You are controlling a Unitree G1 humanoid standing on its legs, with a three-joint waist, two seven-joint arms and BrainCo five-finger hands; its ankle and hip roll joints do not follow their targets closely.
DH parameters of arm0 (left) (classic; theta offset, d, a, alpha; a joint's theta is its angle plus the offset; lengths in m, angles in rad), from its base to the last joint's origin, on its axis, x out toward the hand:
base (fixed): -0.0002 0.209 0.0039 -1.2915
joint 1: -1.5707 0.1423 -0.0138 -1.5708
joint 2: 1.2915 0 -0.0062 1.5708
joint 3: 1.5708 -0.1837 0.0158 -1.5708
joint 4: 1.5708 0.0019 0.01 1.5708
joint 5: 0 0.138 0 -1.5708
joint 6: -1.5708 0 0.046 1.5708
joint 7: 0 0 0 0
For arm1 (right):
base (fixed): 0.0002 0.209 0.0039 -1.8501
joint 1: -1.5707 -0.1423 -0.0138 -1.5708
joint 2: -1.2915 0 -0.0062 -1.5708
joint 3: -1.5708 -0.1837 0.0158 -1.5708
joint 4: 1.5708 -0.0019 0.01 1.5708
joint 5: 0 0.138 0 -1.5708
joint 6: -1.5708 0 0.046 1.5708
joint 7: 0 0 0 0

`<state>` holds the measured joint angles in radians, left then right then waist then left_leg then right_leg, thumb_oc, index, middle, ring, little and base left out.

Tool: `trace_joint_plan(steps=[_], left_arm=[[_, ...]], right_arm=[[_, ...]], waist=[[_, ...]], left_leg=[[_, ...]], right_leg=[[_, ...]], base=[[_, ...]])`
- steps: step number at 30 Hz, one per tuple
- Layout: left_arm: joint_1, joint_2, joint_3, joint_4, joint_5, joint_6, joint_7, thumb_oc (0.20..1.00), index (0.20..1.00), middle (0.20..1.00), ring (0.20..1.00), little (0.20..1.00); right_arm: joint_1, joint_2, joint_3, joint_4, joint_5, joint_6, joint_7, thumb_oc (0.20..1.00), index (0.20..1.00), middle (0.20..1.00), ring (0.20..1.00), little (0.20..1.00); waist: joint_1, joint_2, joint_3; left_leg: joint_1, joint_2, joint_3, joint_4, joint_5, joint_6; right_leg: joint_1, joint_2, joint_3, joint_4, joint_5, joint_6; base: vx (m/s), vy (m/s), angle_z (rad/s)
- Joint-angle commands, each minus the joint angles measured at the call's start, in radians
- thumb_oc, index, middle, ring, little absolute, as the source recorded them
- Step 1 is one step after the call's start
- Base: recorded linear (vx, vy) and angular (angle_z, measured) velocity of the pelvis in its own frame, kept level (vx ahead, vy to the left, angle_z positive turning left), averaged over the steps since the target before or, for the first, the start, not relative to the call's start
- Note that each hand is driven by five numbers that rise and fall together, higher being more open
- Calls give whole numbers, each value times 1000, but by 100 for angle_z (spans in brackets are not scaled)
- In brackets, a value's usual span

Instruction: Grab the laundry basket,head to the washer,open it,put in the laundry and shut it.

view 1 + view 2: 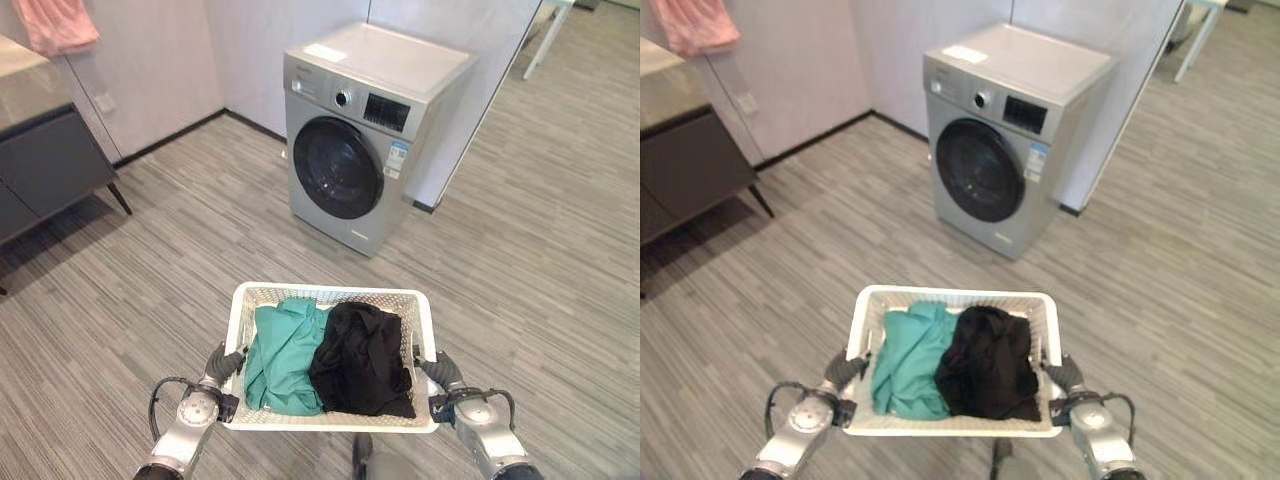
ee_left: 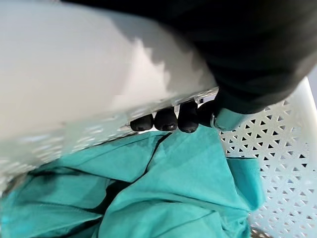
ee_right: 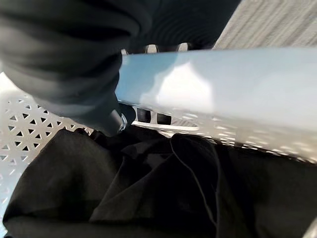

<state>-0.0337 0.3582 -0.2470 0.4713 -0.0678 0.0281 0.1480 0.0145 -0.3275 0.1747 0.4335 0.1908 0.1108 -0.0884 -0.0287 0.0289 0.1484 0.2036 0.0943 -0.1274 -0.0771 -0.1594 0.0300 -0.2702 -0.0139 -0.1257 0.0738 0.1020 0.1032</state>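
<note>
I carry a white perforated laundry basket [image 1: 330,296] in front of me, above the floor. Inside lie a teal garment [image 1: 280,355] on the left and a black garment [image 1: 362,360] on the right. My left hand [image 1: 222,364] grips the basket's left rim, its dark fingertips [image 2: 166,120] hooked through the handle slot. My right hand [image 1: 441,370] holds the right rim the same way, with fingertips [image 3: 150,117] poking through the slot. The silver front-loading washer [image 1: 365,130] stands ahead against the wall, its round dark door [image 1: 337,168] closed.
A dark cabinet [image 1: 50,165] on slanted legs stands at the left, with a pink cloth [image 1: 58,22] hanging above it. A white partition wall [image 1: 480,100] runs right of the washer. Wood-look floor [image 1: 180,260] lies between me and the washer.
</note>
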Motion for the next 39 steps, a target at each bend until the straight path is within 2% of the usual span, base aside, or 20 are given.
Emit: trace_joint_plan(steps=[1,4,7,9,10,12,15,17,19,20,21,24,25,28,32,33,35,36,38,39], left_arm=[[-73,86,126,-53,1,-55,68,200,200,200,200,200],[-86,68,107,-49,8,-56,57,200,200,200,200,200],[-90,50,89,-40,-2,-66,61,200,200,200,200,200],[-84,42,88,-29,-19,-67,60,200,200,200,200,200],[-79,46,91,-34,-25,-67,59,200,200,200,200,200],[-74,53,98,-45,-33,-65,61,200,200,200,200,200],[-77,55,100,-50,-35,-62,69,200,200,200,200,200],[-87,56,94,-50,-37,-61,66,200,200,200,200,200],[-85,56,94,-48,-34,-64,67,200,200,200,200,200],[-80,56,99,-55,-40,-63,68,200,200,200,200,200],[-72,53,100,-60,-47,-61,71,200,200,200,200,200],[-70,50,98,-59,-45,-62,73,200,200,200,200,200],[-64,47,96,-56,-44,-66,77,200,200,200,200,200],[-53,54,102,-63,-45,-72,78,200,200,200,200,200],[-44,66,109,-83,-42,-74,68,200,200,200,200,200],[-51,74,108,-86,-40,-75,69,200,200,200,200,200],[-52,93,118,-92,-35,-73,74,200,200,200,200,200],[-52,93,118,-93,-35,-73,74,200,200,200,200,200],[-53,126,130,-115,-26,-69,79,200,200,200,200,200],[-48,136,138,-121,-24,-67,77,200,200,200,200,200]], right_arm=[[-46,-92,-150,-63,25,-88,-25,200,200,200,200,200],[-19,-101,-163,-92,25,-87,-17,200,200,200,200,200],[-13,-114,-159,-109,32,-97,-18,200,200,200,200,200],[-19,-116,-154,-96,49,-105,-24,200,200,200,200,200],[-26,-122,-151,-101,56,-110,-28,200,200,200,200,200],[-35,-131,-143,-105,73,-116,-38,200,200,200,200,200],[-30,-142,-143,-119,68,-111,-45,200,200,200,200,200],[-21,-156,-150,-133,61,-104,-42,200,200,200,200,200],[-18,-165,-150,-147,54,-102,-35,200,200,200,200,200],[-18,-170,-150,-152,50,-103,-33,200,200,200,200,200],[-15,-168,-154,-161,46,-105,-30,200,200,200,200,200],[-19,-165,-156,-165,41,-110,-30,200,200,200,200,200],[-22,-160,-154,-160,38,-113,-31,200,200,200,200,200],[-39,-145,-144,-156,41,-115,-32,200,200,200,200,200],[-53,-124,-144,-150,41,-117,-35,200,200,200,200,200],[-57,-118,-146,-151,40,-118,-39,200,200,200,200,200],[-64,-91,-152,-136,28,-114,-47,200,200,200,200,200],[-64,-90,-152,-136,27,-113,-47,200,200,200,200,200],[-71,-79,-157,-126,8,-108,-52,200,200,200,200,200],[-68,-76,-159,-126,7,-108,-52,200,200,200,200,200]], waist=[[-12,-60,-27],[-36,-53,-53],[-55,-28,-80],[-61,-23,-80],[-60,-41,-76],[-46,-69,-58],[-30,-80,-35],[-26,-100,-16],[-8,-102,-3],[4,-102,-2],[21,-90,-2],[37,-77,-4],[49,-70,-6],[62,-60,-12],[68,-47,-35],[71,-54,-37],[79,-71,-50],[83,-73,-51],[84,-60,-47],[87,-56,-45]], left_leg=[[88,-127,24,36,-83,6],[125,-105,5,63,-106,-21],[111,-65,3,185,-59,-58],[33,-30,53,383,110,-113],[-49,-5,97,542,183,-122],[-150,39,161,741,239,-92],[-265,79,201,849,192,-56],[-350,119,239,791,139,-40],[-404,99,233,654,119,-52],[-431,90,211,538,135,-63],[-416,96,161,299,171,-89],[-418,95,75,132,234,-107],[-428,96,-4,52,253,-124],[-448,96,-62,71,270,-138],[-429,95,-37,110,268,-133],[-453,70,-30,158,250,-127],[-434,3,19,238,168,-82],[-433,2,24,239,167,-80],[-377,-23,86,223,131,-37],[-358,-31,102,213,120,-25]], right_leg=[[-12,-71,-34,-17,25,59],[6,-45,-27,10,4,31],[11,-18,-21,84,-53,-6],[63,1,-27,94,-88,-39],[99,-1,-33,81,-100,-61],[156,13,-14,58,-132,-105],[198,17,4,54,-164,-125],[239,-13,6,58,-186,-118],[266,-34,16,67,-211,-108],[281,-44,22,66,-222,-100],[310,-53,32,73,-249,-81],[337,-55,59,81,-278,-75],[368,-62,90,84,-301,-67],[401,-83,142,97,-313,-55],[414,-108,153,98,-316,-34],[413,-128,156,103,-301,-22],[385,-197,159,145,-181,14],[384,-200,163,144,-180,16],[307,-281,102,274,-25,2],[296,-302,69,296,-14,0]], base=[[383,-63,10],[435,-132,27],[437,-156,45],[351,-183,25],[305,-249,18],[305,-264,14],[201,-124,0],[201,11,13],[258,121,24],[405,246,10],[439,263,0],[333,213,-45],[377,273,-67],[352,329,-55],[255,330,-53],[324,561,-36],[292,506,3],[153,303,7],[218,503,-28],[248,539,-48]])
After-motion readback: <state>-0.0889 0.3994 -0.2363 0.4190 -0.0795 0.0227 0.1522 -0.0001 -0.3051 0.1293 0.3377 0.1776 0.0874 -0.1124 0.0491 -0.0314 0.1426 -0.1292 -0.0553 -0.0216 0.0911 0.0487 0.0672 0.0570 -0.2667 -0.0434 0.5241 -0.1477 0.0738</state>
